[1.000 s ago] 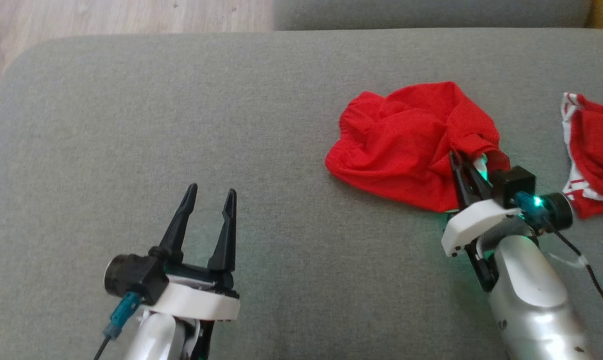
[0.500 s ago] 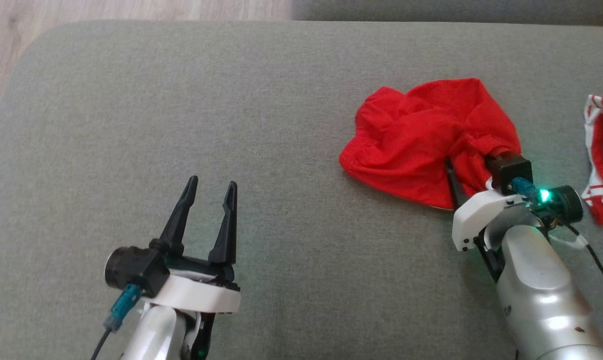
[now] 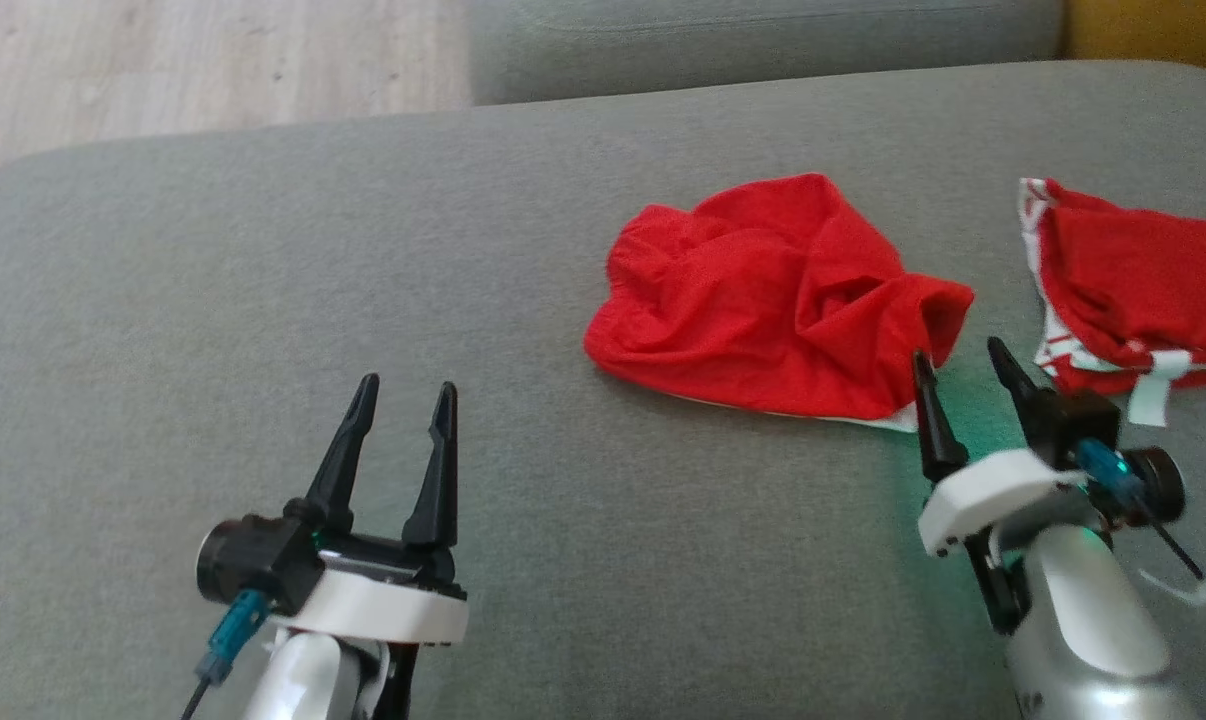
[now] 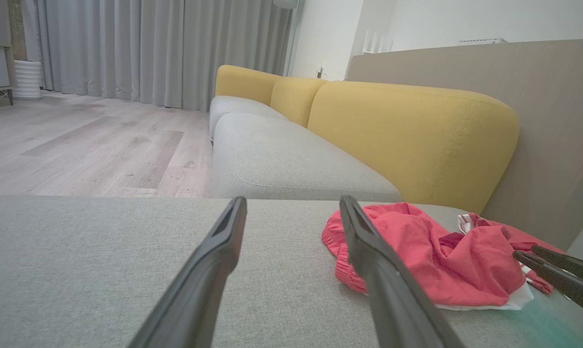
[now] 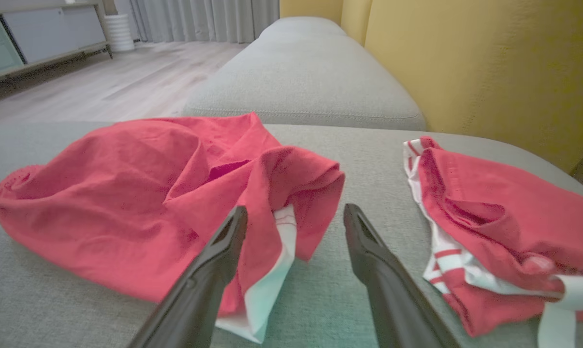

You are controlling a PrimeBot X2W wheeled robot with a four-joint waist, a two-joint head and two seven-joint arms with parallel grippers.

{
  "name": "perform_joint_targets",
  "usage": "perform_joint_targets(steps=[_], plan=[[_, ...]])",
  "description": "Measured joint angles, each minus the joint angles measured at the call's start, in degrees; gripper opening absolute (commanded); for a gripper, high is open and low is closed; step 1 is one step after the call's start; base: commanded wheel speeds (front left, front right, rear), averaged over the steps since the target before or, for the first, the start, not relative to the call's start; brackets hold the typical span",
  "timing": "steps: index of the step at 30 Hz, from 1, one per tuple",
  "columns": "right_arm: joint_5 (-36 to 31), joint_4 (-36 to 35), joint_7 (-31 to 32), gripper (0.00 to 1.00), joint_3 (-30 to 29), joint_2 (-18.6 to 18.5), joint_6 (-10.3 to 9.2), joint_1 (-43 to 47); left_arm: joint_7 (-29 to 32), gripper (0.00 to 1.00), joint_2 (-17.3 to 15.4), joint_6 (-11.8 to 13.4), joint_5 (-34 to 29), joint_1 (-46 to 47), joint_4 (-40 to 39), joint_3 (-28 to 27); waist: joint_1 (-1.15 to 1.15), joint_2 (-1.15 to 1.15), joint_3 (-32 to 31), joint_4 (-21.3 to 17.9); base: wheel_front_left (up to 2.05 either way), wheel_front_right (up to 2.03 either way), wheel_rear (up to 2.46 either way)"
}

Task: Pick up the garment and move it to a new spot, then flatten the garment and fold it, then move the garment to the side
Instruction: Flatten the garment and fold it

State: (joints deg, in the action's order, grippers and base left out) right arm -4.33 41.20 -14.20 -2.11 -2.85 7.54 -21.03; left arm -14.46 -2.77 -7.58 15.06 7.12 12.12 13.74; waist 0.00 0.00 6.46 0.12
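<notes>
Two garments, red garment (image 3: pixel 763 300), striped garment (image 3: pixel 1133 280), left end effector (image 3: pixel 408 385) spread, right end effector (image 3: pixel 957 352) spread, both empty

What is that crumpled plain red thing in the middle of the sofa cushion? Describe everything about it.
The red garment is thin, soft-looking cloth with a white band at its near edge. It lies crumpled and unfolded on the grey cushion. The right gripper stands open at its near corner, gripping nothing; whether a finger brushes the cloth is unclear.
</notes>
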Motion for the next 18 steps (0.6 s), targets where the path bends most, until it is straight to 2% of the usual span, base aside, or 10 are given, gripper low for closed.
perform_joint_targets(steps=[8,14,18], plan=[[8.2,-6.3,0.0,1.0,-2.0,0.1,0.0,8.5,0.0,1.0,0.0,0.0,0.0,-0.4,-0.2,-0.3,0.0,0.0,-0.1,-2.3,0.0,0.0,0.0],[14.8,-6.5,0.0,1.0,-1.5,0.1,0.0,8.4,0.0,1.0,0.0,0.0,-0.5,-0.3,-0.2,-0.1,0.0,0.0,0.4,-1.8,0.0,0.0,0.0],[17.0,-6.2,0.0,1.0,-0.4,0.1,0.0,5.9,0.0,1.0,0.0,0.0,-0.5,-0.3,-0.1,0.5,0.0,0.0,0.9,-0.8,0.0,0.0,0.0]])
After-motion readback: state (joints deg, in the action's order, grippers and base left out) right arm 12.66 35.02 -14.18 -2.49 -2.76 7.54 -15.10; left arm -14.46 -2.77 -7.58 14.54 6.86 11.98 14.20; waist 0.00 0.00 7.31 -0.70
